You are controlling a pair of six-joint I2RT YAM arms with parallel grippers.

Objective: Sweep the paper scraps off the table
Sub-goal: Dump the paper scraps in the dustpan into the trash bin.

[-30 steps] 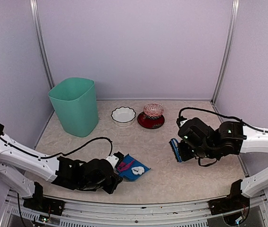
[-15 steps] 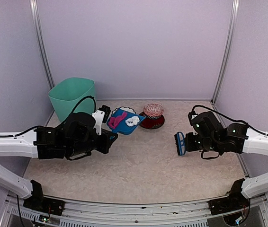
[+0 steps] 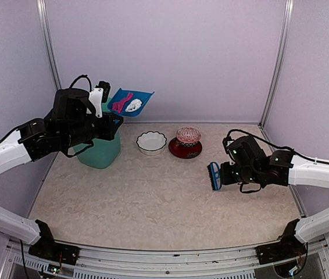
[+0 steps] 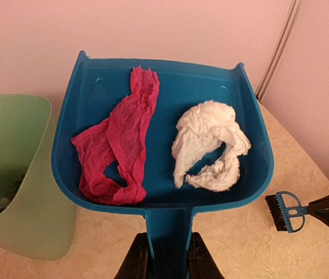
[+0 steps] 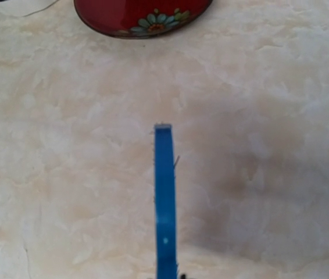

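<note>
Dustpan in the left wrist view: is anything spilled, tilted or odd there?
Nothing stands out. The dustpan sits straight in the left gripper, with the pink scrap and the white scrap both inside it.

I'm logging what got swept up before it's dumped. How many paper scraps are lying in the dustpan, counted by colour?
Pink-red scrap: 1
White scrap: 1
Total: 2, both lying in the blue dustpan
</note>
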